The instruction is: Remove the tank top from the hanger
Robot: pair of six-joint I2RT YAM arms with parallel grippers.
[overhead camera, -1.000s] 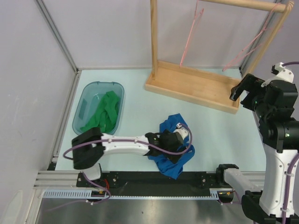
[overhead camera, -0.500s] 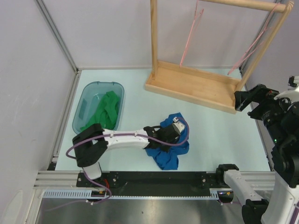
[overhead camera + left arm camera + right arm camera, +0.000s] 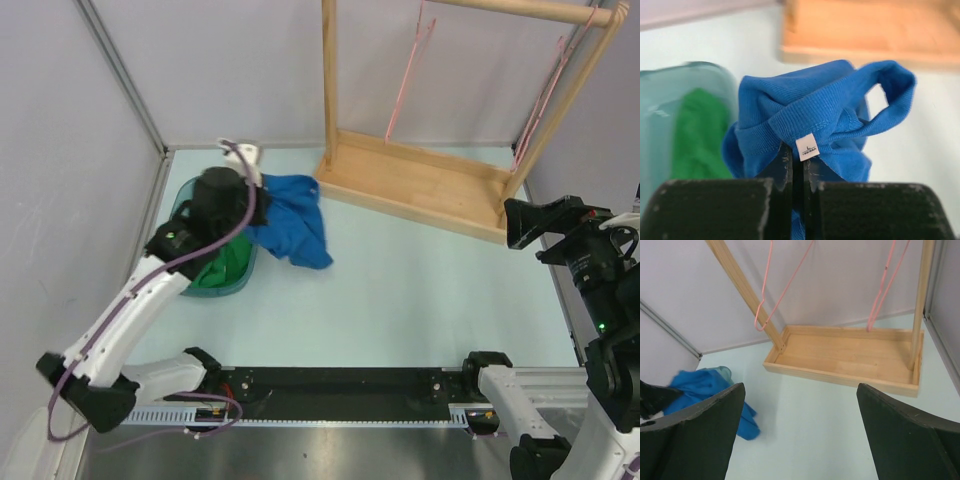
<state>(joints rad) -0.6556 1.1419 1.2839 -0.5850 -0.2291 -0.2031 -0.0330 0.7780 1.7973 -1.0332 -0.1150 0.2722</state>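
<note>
The blue tank top point(image 3: 292, 226) hangs bunched from my left gripper point(image 3: 256, 200), off any hanger, beside the teal bin's right rim. In the left wrist view the left gripper point(image 3: 798, 156) is shut on the tank top point(image 3: 825, 105) at the neckline, by its white label. Two pink hangers point(image 3: 405, 75) point(image 3: 545, 92) hang bare on the wooden rack. My right gripper point(image 3: 524, 222) stands open at the right, well away from the cloth. In its own view, the right gripper point(image 3: 800, 388) holds nothing, and the tank top point(image 3: 705, 388) shows at far left, the hangers point(image 3: 771, 290) above.
A teal bin point(image 3: 216, 291) holding a green garment point(image 3: 232, 264) sits at the far left, partly under my left arm. The wooden rack's tray base point(image 3: 420, 185) and uprights fill the back right. Metal-framed walls close the left and back sides.
My left gripper shut on the tank top near the table's front middle, then lifted and carried it back and left to the bin. The right arm drew back slightly, still open.
</note>
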